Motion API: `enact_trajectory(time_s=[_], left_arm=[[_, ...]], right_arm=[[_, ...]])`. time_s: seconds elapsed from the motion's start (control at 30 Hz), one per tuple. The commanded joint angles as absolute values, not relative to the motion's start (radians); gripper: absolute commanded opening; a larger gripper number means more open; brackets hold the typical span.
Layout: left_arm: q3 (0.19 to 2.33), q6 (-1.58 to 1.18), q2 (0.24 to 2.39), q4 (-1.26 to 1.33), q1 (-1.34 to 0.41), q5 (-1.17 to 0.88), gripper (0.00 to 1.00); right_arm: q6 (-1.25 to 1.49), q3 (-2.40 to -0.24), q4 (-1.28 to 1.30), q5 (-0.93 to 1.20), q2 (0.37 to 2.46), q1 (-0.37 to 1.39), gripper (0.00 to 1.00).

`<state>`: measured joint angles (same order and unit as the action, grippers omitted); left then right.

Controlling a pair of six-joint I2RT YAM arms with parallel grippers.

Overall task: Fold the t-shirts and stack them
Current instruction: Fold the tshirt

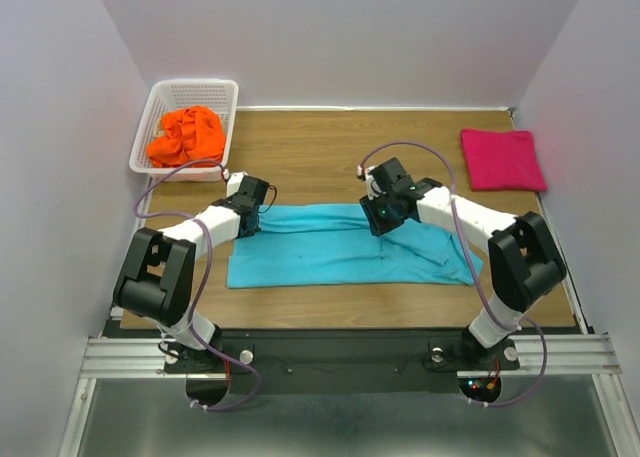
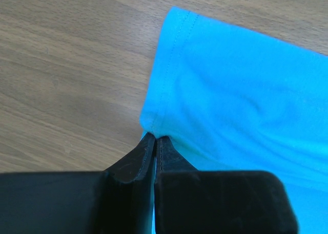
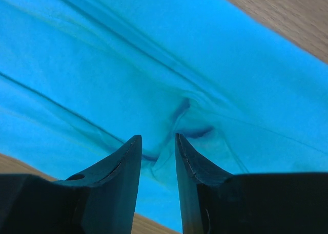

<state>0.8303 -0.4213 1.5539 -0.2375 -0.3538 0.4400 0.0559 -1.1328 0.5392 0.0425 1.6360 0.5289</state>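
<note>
Quick status from my end. The turquoise shirt (image 1: 345, 252) is lying flat on the table (image 1: 320, 147), roughly centre and a bit toward the near side. It's folded into a long band, with the long axis running left to right across the table, and its right end is rumpled beside the right arm.

The left gripper (image 2: 155, 139) is at the band's far-left corner. Its fingers are squeezed together right on the stitched hem, and a sliver of blue shows between them, so it's pinching the cloth.

The right gripper (image 3: 156, 139) is over the band, a little in from its far edge, right of the middle. There's only a narrow gap between its fingers, and a little pucker of fabric is bunched up below the tips. It isn't gripping the cloth, but I honestly can't tell if it's resting on it.

The pink shirt (image 1: 502, 159) is folded into a neat square at the far right of the table. The orange shirt (image 1: 185, 135) is crumpled in the white basket (image 1: 160, 97) at the far-left corner.
</note>
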Motion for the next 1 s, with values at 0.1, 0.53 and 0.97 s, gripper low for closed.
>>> enact_trajectory(time_s=[0.1, 0.53, 0.97], left_arm=[[0.813, -0.449, 1.529, -0.219, -0.359, 0.451, 0.11], [0.807, -0.456, 1.535, -0.215, -0.359, 0.439, 0.11], [0.804, -0.456, 1.536, -0.213, -0.359, 0.434, 0.11]], right_arm=[[-0.055, -1.209, 0.523, -0.116, 1.704, 0.627, 0.39], [-0.089, -1.181, 0.529, -0.344, 1.746, 0.683, 0.38], [-0.124, -1.180, 0.554, -0.316, 1.782, 0.710, 0.38]])
